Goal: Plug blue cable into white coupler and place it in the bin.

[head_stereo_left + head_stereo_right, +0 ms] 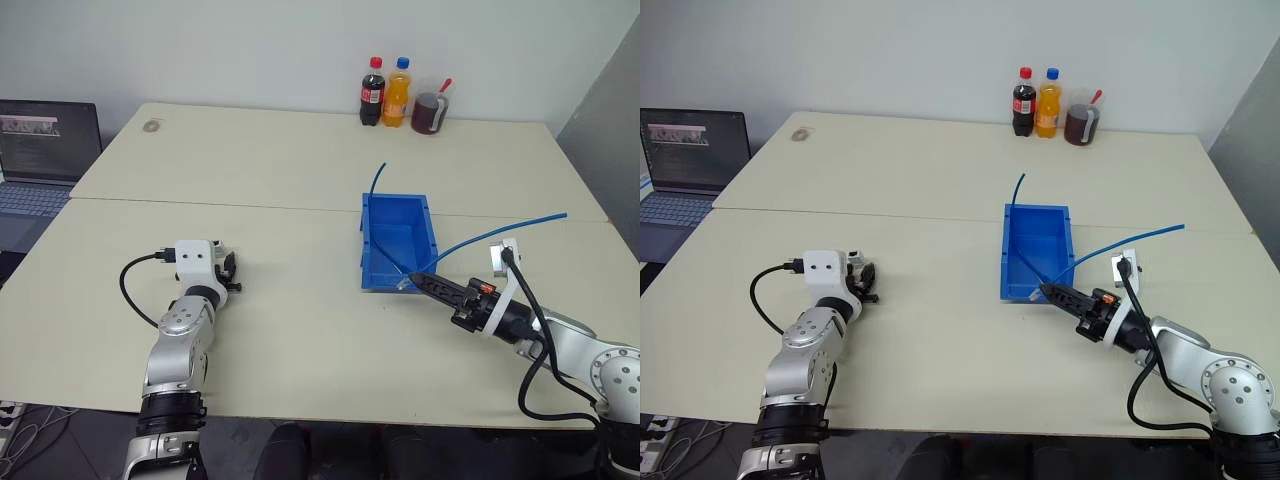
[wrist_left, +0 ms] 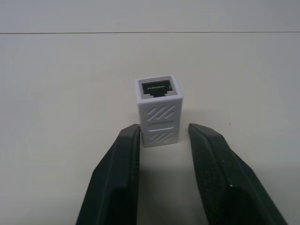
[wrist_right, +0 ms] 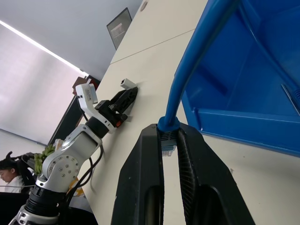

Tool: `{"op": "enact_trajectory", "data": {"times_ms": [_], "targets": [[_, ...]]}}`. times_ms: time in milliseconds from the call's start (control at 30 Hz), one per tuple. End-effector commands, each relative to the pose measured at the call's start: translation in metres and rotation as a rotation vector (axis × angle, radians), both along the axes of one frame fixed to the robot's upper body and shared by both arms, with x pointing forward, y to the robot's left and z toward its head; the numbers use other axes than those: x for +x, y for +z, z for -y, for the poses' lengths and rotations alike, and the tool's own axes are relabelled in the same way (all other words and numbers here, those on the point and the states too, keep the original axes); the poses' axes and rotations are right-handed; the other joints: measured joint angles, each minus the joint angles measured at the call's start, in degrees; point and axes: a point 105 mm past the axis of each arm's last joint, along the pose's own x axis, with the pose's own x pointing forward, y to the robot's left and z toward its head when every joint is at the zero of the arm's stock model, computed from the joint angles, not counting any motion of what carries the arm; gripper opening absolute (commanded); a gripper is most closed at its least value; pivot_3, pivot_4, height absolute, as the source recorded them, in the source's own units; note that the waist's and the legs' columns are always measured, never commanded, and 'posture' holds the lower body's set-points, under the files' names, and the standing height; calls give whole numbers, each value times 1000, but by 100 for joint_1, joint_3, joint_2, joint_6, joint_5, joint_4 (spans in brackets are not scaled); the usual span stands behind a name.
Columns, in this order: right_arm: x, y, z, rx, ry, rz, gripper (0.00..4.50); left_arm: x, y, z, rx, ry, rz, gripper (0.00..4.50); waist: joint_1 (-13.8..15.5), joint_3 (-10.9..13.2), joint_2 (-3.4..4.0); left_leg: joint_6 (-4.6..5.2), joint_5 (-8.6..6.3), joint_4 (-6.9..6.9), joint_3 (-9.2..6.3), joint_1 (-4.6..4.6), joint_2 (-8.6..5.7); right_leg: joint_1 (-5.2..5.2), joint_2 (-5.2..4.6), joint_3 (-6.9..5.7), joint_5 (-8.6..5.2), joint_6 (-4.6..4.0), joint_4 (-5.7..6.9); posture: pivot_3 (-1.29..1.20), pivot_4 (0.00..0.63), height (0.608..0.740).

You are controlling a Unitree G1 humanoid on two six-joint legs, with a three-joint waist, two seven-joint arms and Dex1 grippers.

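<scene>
1. The left end effector [image 2: 163, 136] rests low over the tabletop [image 1: 300, 330] on the robot's left side. Its two black fingers [image 2: 123, 154] stand narrowly apart on either side of the white coupler [image 2: 159, 110], at its near end. The left wrist view shows thin gaps between the pads and the coupler's sides, so a firm grip cannot be told.

2. The white coupler stands on the tabletop with its dark socket facing up.

3. The right end effector [image 3: 169, 140] hovers over the tabletop at the robot's right, pointing toward the near right corner of the bin [image 1: 372, 240]. Its fingers are clamped on the small plug of the blue cable [image 3: 197, 61].

4. The blue cable rises from the pinched plug and stretches out to the right above the tabletop. A second blue cable lies in the bin, and one end of it sticks up past the bin's far left corner.

5. The bin sits right of centre on the tabletop, well apart from the coupler, its open top facing up.

6. A laptop [image 1: 40, 150] sits off the tabletop's far left edge.

7. At the far edge of the tabletop stand a cola bottle [image 1: 372, 92], an orange soda bottle [image 1: 398, 92] and a jug of dark liquid [image 1: 430, 112], close together.
</scene>
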Motion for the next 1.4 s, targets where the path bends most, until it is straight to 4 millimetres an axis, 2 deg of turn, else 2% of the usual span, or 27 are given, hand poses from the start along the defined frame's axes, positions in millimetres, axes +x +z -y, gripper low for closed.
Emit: {"op": "enact_trajectory", "data": {"times_ms": [33,167,267,333,400,533,633,700,833,1000,1100,1400], "targets": [[-3,7,4,2,0,40,179,-3,3,-10,4,35,7,801,0,0,0,0,0,0,0,0,0,0,0,0,0,0,0,0,150,740],[-5,5,5,0,-5,37,179,-3,3,-10,6,31,5,795,-5,-1,1,0,0,-1,0,0,0,0,0,0,0,0,0,0,150,740],[-5,5,6,-18,-17,50,179,0,7,-4,67,-43,-1,795,-7,-1,1,0,0,0,0,1,0,0,1,1,0,0,1,0,150,740],[-6,8,6,-79,-1,90,179,2,16,15,166,-221,11,795,-8,0,1,0,0,0,0,1,1,0,3,1,0,0,1,0,150,740],[-10,10,2,-172,42,148,179,-2,22,38,167,-452,-3,795,-4,-1,5,-1,1,-1,-1,-1,1,-3,7,-2,0,0,1,0,150,740],[-17,24,-11,-299,158,282,179,-36,24,88,162,-996,-98,795,-7,0,6,-1,0,-2,1,-6,0,-5,5,-2,0,-1,-7,0,150,740],[-17,36,-19,-349,224,374,179,-55,18,116,195,-1269,-150,795,-7,1,9,-1,0,-3,0,-5,1,-7,6,-2,-1,-2,-6,0,150,740],[-18,39,-24,-381,265,420,179,-59,14,137,197,-1380,-144,795,0,3,12,-1,1,-2,1,-5,0,-6,7,-3,-1,-2,-7,0,150,740],[-21,27,-34,-464,341,486,179,-59,2,174,199,-1515,-127,795,41,2,12,0,1,2,1,-7,-5,-2,5,-5,-1,-2,-9,0,150,740],[-24,7,-37,-561,405,545,179,-61,-12,196,210,-1615,-125,795,12,2,12,1,0,3,1,-15,-7,-12,5,-2,-1,-2,-9,0,150,740],[-20,-1,-37,-580,399,562,179,-66,-15,202,208,-1666,-123,795,-2,2,13,2,0,2,-3,-15,0,-17,14,-3,-1,-2,-3,0,150,740],[-15,-6,-48,-555,388,588,179,-73,-18,205,281,-1752,-94,795,2,1,14,2,0,8,-5,-12,2,-12,19,-3,0,-3,1,0,150,740]]}}
